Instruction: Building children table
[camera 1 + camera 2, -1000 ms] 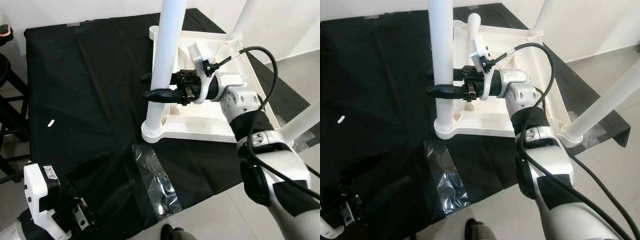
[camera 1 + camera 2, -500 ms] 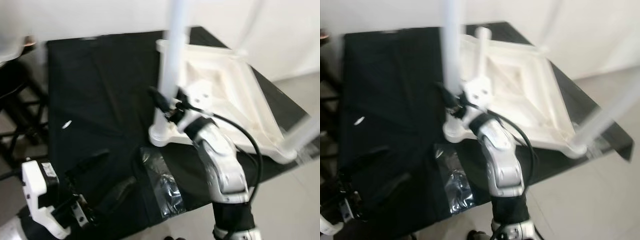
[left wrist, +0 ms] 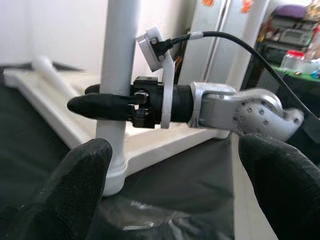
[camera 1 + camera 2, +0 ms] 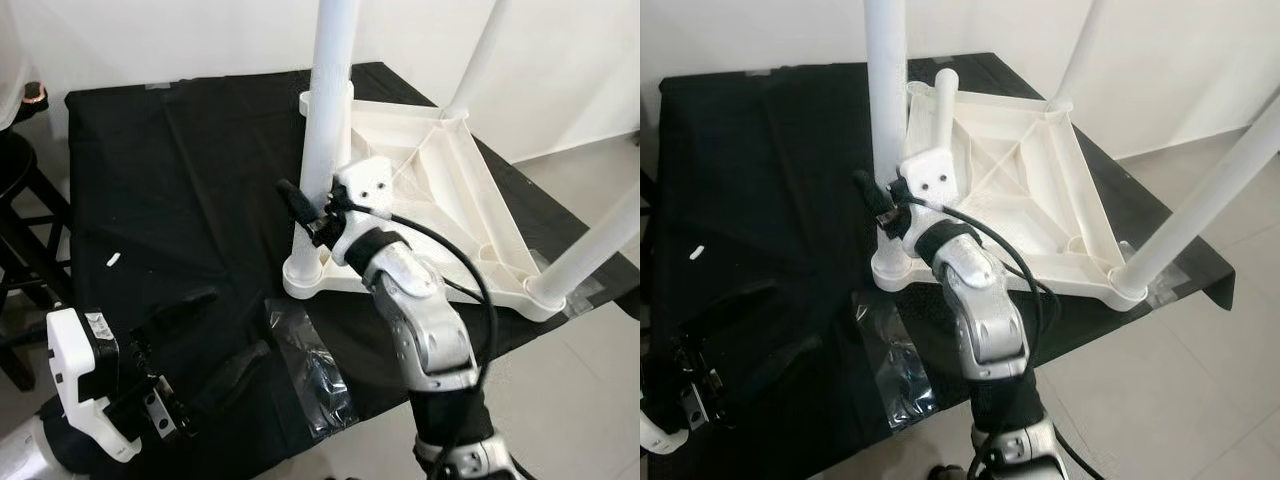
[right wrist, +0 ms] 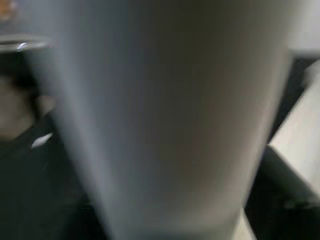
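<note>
At frame centre the stiff, smooth white table leg is pinched low by the right end effector, while the left end effector is held spread.

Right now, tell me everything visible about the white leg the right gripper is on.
The white round plastic-looking table leg stands upright in a corner socket of the upside-down white tabletop, its top out of frame. The right gripper clamps it low, one black finger on each side. Smooth and plain, it shows no visible damage.
</note>
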Available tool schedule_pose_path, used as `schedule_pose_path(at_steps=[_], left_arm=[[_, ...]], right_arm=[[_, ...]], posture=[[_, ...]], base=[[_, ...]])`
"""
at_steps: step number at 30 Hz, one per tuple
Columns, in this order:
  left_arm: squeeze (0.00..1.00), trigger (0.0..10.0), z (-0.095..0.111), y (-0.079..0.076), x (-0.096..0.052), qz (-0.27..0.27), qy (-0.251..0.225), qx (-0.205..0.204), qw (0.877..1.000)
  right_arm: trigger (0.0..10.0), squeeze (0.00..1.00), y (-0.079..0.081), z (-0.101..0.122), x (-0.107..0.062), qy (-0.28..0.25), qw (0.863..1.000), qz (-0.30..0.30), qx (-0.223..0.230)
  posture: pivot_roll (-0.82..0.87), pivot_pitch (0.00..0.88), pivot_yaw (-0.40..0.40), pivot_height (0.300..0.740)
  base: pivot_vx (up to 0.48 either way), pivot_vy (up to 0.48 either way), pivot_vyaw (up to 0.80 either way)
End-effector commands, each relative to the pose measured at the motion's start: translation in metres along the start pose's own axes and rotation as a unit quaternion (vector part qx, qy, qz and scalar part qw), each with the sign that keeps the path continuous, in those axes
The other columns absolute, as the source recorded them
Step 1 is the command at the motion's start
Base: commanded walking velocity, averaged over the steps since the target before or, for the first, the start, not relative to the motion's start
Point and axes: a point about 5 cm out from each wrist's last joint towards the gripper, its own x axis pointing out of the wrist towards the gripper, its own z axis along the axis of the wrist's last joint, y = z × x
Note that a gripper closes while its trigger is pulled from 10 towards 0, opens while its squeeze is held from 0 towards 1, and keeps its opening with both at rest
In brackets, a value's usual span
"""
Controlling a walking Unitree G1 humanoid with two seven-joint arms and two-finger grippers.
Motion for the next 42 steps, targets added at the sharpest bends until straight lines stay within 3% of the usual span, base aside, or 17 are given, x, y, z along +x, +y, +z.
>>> schedule_pose_path(at_steps=[1, 4, 5, 6, 8, 13, 20, 21, 22, 24, 30, 38, 39, 41, 42], left_arm=[[0.00, 10.0, -0.002, 0.000, -0.001, -0.001, 0.006, 0.001, 1.000], [0.00, 10.0, -0.002, -0.001, -0.001, 0.002, 0.007, 0.002, 1.000], [0.00, 10.0, -0.002, -0.001, -0.001, 0.002, 0.007, 0.002, 1.000], [0.00, 10.0, -0.002, -0.002, -0.001, 0.003, 0.007, 0.002, 1.000], [0.00, 10.0, -0.002, -0.002, -0.002, 0.003, 0.008, 0.001, 1.000], [0.00, 10.0, -0.001, -0.005, -0.006, 0.008, 0.014, 0.000, 1.000], [0.00, 10.0, 0.000, -0.006, -0.011, 0.016, 0.023, 0.002, 1.000], [0.00, 10.0, 0.000, -0.006, -0.012, 0.017, 0.024, 0.003, 1.000], [0.00, 10.0, 0.000, -0.006, -0.012, 0.017, 0.024, 0.003, 1.000], [0.00, 10.0, 0.001, -0.006, -0.012, 0.019, 0.024, 0.004, 1.000], [0.00, 10.0, 0.001, -0.006, -0.012, 0.021, 0.023, 0.005, 0.999], [0.00, 10.0, 0.002, -0.006, -0.011, 0.021, 0.020, 0.006, 1.000], [0.00, 10.0, 0.002, -0.006, -0.011, 0.021, 0.020, 0.007, 1.000], [0.00, 10.0, 0.001, -0.005, -0.011, 0.020, 0.020, 0.007, 1.000], [0.00, 10.0, 0.001, -0.005, -0.011, 0.020, 0.020, 0.007, 1.000]], right_arm=[[10.0, 1.00, -0.004, 0.014, 0.000, -0.028, 0.999, 0.026, 0.006], [10.0, 0.97, -0.018, 0.040, -0.005, -0.060, 0.980, 0.186, -0.025], [10.0, 0.34, -0.021, 0.044, -0.008, -0.061, 0.972, 0.225, -0.036], [10.0, 0.00, -0.024, 0.046, -0.011, -0.057, 0.962, 0.261, -0.060], [10.0, 0.00, -0.026, 0.047, -0.012, -0.052, 0.956, 0.280, -0.075], [10.0, 0.00, -0.042, 0.054, -0.008, -0.013, 0.922, 0.378, -0.086], [10.0, 0.00, -0.048, 0.067, 0.004, -0.036, 0.915, 0.395, -0.073], [2.4, 0.00, -0.047, 0.068, 0.005, -0.036, 0.908, 0.411, -0.074], [2.4, 0.00, -0.047, 0.068, 0.005, -0.036, 0.908, 0.411, -0.074], [0.0, 0.00, -0.045, 0.068, 0.005, -0.029, 0.896, 0.437, -0.075], [0.0, 0.00, -0.049, 0.068, 0.002, -0.020, 0.879, 0.471, -0.076], [0.0, 0.00, -0.055, 0.056, -0.011, -0.005, 0.880, 0.469, -0.072], [0.0, 0.00, -0.055, 0.050, -0.014, -0.002, 0.884, 0.463, -0.073], [0.0, 0.00, -0.048, 0.031, -0.016, 0.006, 0.912, 0.402, -0.087], [0.0, 0.00, -0.048, 0.031, -0.016, 0.006, 0.912, 0.402, -0.087]], posture=[[0.17, 0.212, -0.116, 0.740], [0.18, 0.223, -0.119, 0.740], [0.18, 0.223, -0.119, 0.740], [0.18, 0.226, -0.120, 0.740], [0.18, 0.226, -0.120, 0.740], [0.20, 0.243, -0.123, 0.740], [0.22, 0.253, -0.130, 0.740], [0.22, 0.254, -0.131, 0.740], [0.22, 0.254, -0.131, 0.740], [0.22, 0.256, -0.133, 0.740], [0.22, 0.257, -0.137, 0.740], [0.21, 0.255, -0.137, 0.740], [0.19, 0.252, -0.142, 0.740], [0.18, 0.254, -0.145, 0.740], [0.18, 0.254, -0.145, 0.740]], base=[[0.000, 0.000, 0.00], [0.000, 0.000, 0.00], [0.000, 0.000, 0.00], [0.000, 0.000, 0.00], [0.000, 0.000, 0.00], [0.000, 0.000, 0.00], [0.000, 0.000, 0.00], [0.000, 0.000, 0.00], [0.000, 0.000, 0.00], [0.000, 0.000, 0.00], [0.000, 0.000, 0.00], [0.000, 0.000, 0.00], [0.000, 0.000, 0.00], [0.000, 0.000, 0.00], [0.000, 0.000, 0.00]])
